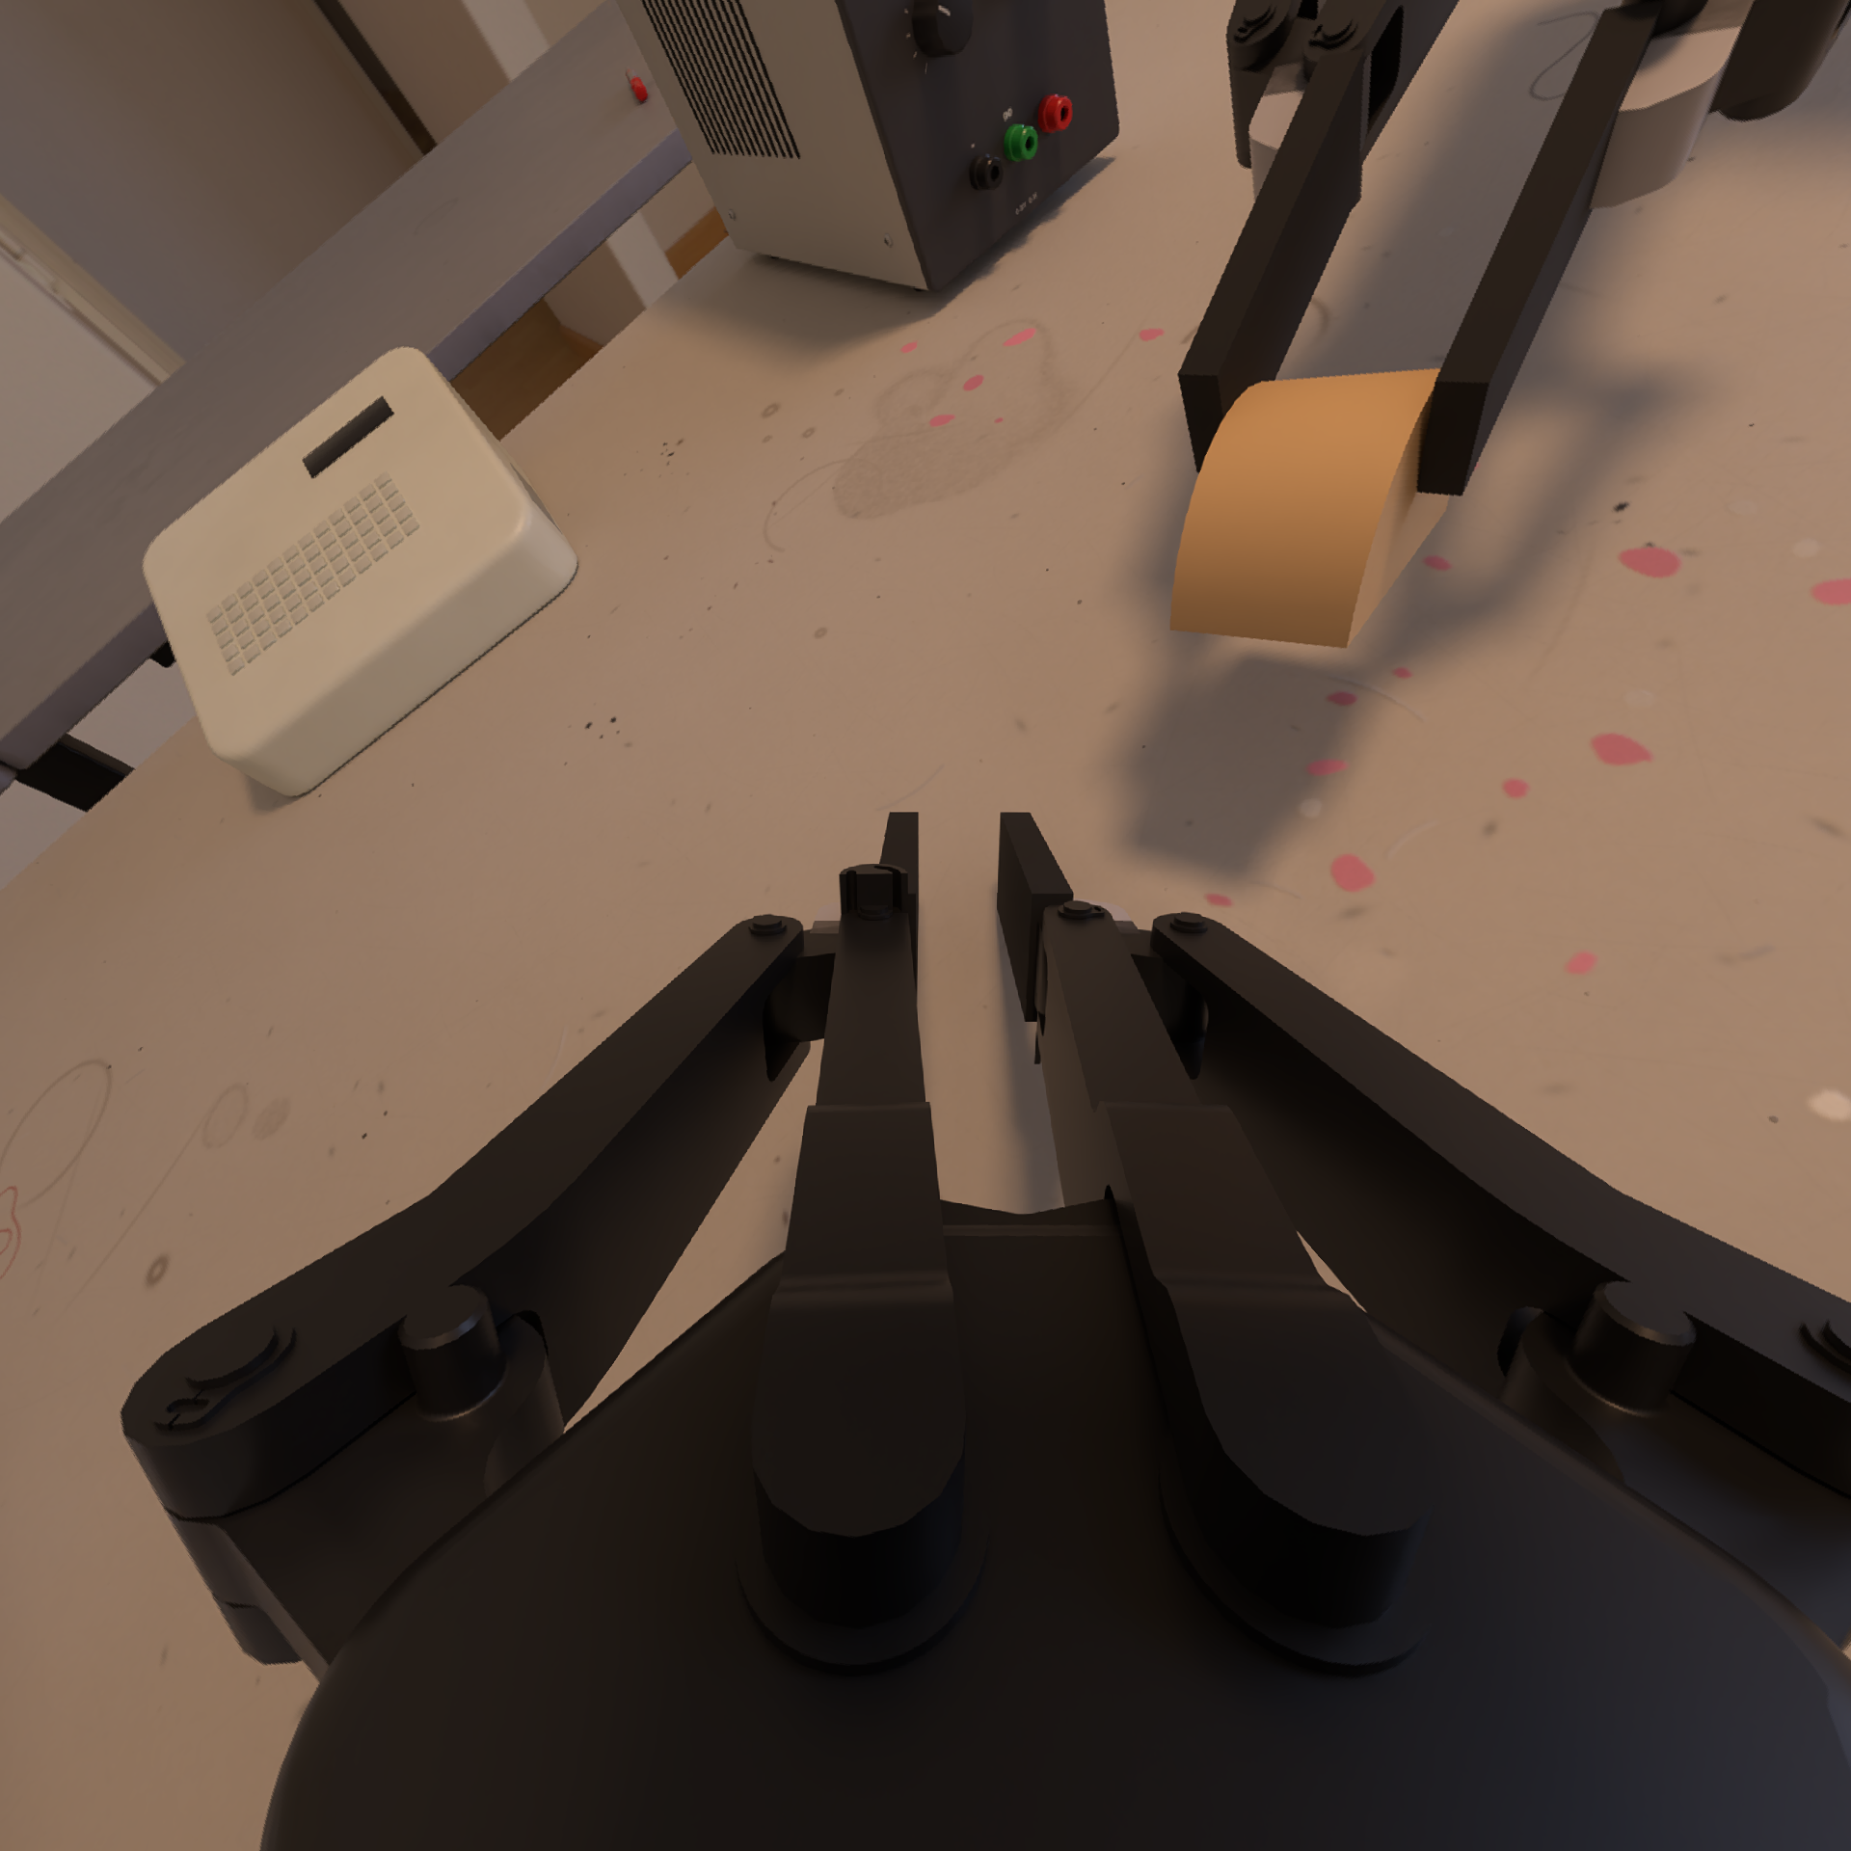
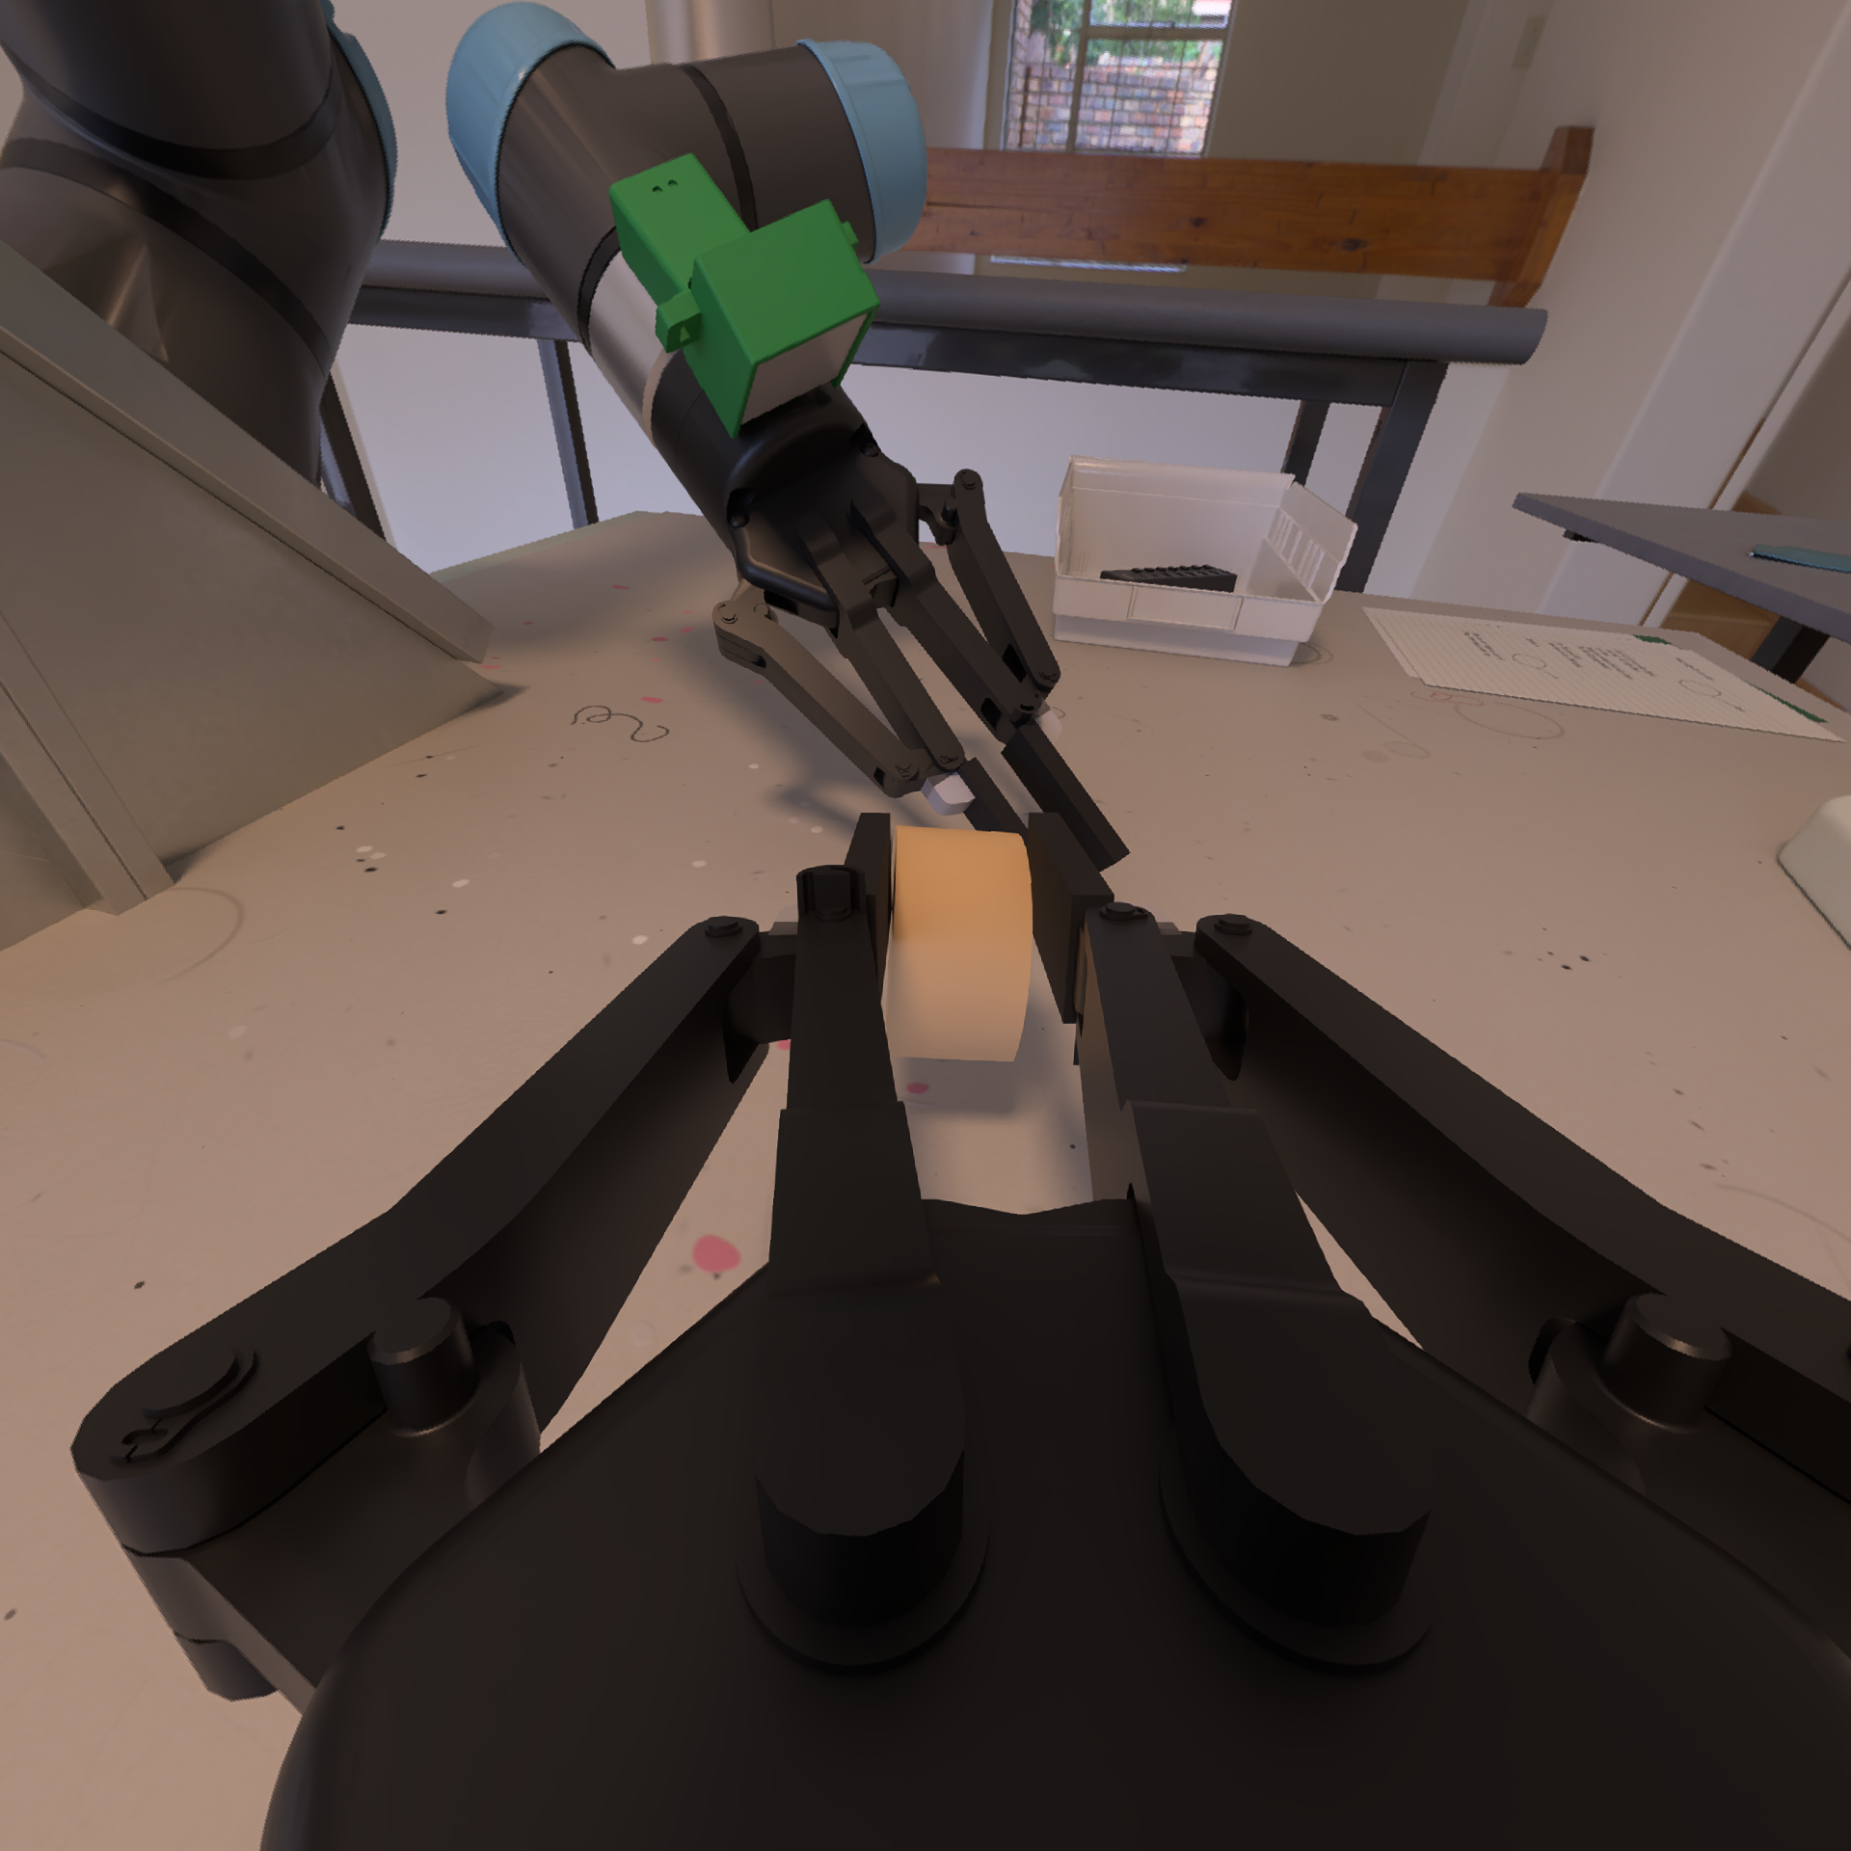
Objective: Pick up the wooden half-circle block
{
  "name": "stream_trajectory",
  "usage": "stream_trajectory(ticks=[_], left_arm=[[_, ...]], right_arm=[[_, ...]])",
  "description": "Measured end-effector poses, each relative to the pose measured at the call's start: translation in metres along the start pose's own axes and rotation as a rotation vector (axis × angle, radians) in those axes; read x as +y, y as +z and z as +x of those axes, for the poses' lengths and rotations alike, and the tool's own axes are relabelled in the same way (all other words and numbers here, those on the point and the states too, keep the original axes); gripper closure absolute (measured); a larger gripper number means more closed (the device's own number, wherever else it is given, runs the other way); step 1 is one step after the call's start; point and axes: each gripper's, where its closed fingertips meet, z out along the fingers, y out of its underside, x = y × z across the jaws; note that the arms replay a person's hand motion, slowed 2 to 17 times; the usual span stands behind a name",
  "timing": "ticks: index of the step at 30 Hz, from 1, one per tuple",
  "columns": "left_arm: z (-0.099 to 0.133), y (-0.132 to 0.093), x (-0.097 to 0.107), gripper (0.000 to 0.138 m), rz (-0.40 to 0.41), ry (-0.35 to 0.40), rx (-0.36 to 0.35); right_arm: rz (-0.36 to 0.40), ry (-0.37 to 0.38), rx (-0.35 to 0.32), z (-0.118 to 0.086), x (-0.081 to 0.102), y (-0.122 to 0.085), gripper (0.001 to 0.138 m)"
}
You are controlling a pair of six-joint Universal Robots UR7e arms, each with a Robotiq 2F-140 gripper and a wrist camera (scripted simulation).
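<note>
Taking the wooden half-circle block point(image 1: 1287, 511) as the landmark and reading the left wrist view from left to right: well to its left a cream box with a key grid point(image 1: 351, 571) sits near the table point(image 1: 701, 651) edge; behind and to its left stands a grey power unit with red and green sockets point(image 1: 901, 130). The left gripper point(image 1: 959, 851) hangs in front of the block and to its left, well apart from it, fingers drawn nearly together with only a narrow gap and nothing between them.

The block itself is pinched on its two flat faces by the right gripper point(image 2: 962, 851), curved side towards the left camera. A soft shadow lies on the table below and apart from the block, so it appears lifted clear of the surface.

In the right wrist view, a clear bin point(image 2: 1192, 561) and a sheet of paper point(image 2: 1593, 671) lie beyond the block to its right.

Judging by this, the grasp is made and the lift under way; what seems left is to raise it further and hold it steady.
</note>
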Motion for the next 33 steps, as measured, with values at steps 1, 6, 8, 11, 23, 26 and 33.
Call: stream_trajectory(ticks=[1, 6, 8, 11, 23, 26, 33], left_arm=[[0.0, 0.0, 0.0, 0.117, 0.0, 0.0, 0.0], [0.0001, 0.0, 0.0, 0.117, 0.0, 0.001, 0.0], [0.0002, 0.0, 0.0, 0.117, 0.0, 0.001, 0.0], [0.0002, 0.0, 0.0, 0.117, 0.0, 0.002, 0.0], [0.0004, -0.0001, 0.0, 0.117, 0.001, 0.003, 0.001], [0.0005, -0.0001, -0.0001, 0.117, 0.001, 0.004, 0.001], [0.0005, -0.0002, -0.0001, 0.117, 0.002, 0.005, 0.0]], right_arm=[[0.0, -0.002, -0.002, -0.0003, 0.0002, 0.0, 0.103], [-0.002, -0.02, -0.012, -0.0023, 0.0012, -0.0005, 0.103], [-0.002, -0.027, -0.014, -0.0028, 0.0014, -0.0008, 0.103], [-0.001, -0.032, -0.018, -0.0035, 0.0013, -0.0013, 0.103], [-0.012, -0.038, -0.011, -0.004, 0.0013, -0.0018, 0.103], [-0.015, -0.036, -0.007, -0.004, 0.0013, -0.0018, 0.103], [-0.018, -0.026, 0.006, -0.0042, 0.0015, -0.0019, 0.103]])
